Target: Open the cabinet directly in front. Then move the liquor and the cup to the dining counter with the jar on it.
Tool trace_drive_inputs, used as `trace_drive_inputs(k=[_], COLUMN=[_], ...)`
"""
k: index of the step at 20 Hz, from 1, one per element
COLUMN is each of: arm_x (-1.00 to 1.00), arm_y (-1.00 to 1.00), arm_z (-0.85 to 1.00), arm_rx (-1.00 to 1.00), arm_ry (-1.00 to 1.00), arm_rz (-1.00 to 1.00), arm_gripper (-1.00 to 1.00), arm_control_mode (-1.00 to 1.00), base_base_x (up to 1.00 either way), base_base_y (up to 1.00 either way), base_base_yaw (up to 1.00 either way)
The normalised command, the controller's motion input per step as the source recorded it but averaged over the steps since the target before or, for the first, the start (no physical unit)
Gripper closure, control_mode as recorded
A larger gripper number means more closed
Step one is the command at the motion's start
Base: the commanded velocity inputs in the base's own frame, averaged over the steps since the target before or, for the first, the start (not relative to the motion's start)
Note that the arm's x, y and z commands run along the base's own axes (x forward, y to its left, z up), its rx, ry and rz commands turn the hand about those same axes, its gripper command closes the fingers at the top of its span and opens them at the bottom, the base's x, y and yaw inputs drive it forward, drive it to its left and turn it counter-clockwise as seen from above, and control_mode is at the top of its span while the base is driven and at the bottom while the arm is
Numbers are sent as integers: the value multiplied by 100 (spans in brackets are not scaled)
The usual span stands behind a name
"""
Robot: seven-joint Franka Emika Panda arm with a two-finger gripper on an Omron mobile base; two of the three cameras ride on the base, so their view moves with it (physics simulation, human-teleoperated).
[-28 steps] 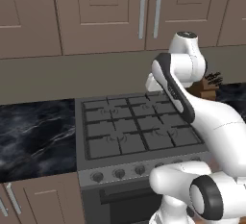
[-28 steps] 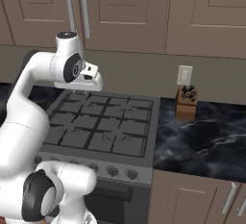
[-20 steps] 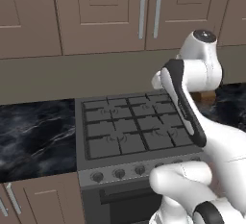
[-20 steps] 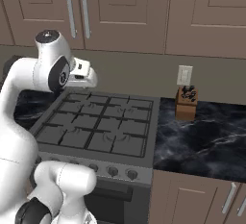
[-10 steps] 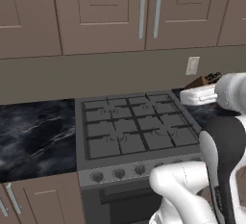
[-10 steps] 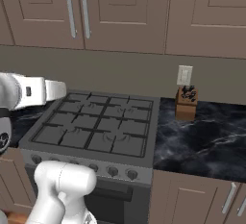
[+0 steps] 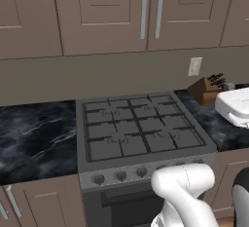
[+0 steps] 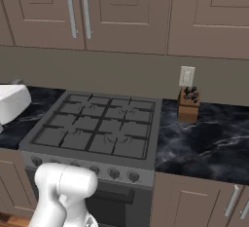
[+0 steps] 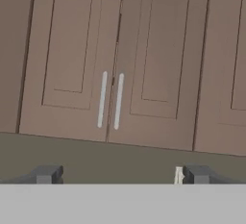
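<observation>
Right now your gripper (image 9: pixel 120 174) faces the shut cabinet (image 9: pixel 115 59).
Jaws spread wide, pinching and touching nothing; the cabinet's two silver handles (image 9: pixel 110 100) hang straight ahead, well apart from your fingertips (image 9: pixel 47 174).

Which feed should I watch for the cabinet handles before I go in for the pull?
The hand view: the cabinet faces it squarely, both shut doors and the handles in full. The left and right base views catch only the doors' lower part, handles whole, just inside the top edge.

grey stove (image 7: pixel 141 136) btwn black marble worktops (image 8: pixel 209 141), knife block (image 8: pixel 188 104) nr wall outlet (image 8: pixel 187 76)
</observation>
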Motion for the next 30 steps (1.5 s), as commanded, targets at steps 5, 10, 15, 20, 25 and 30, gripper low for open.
trace_drive_inputs(k=[5,10,15,20,25,30], arm_x=[5,55,92,97,91,88], arm_y=[1,0,0,0,-4,0], arm_z=[21,2,0,0,1,7], arm_rx=[0,0,2,1,5,3], arm_ry=[-19,-2,0,0,-2,0], arm_rz=[0,0,0,0,2,0], arm_gripper=[-100,-100,-100,-100,-100,-100], arm_control_mode=[-100,-100,-100,-100,-100,-100], base_base_x=[0,0,0,0,0,0], base_base_y=[0,0,0,0,0,0], base_base_yaw=[0,0,0,0,0,0])
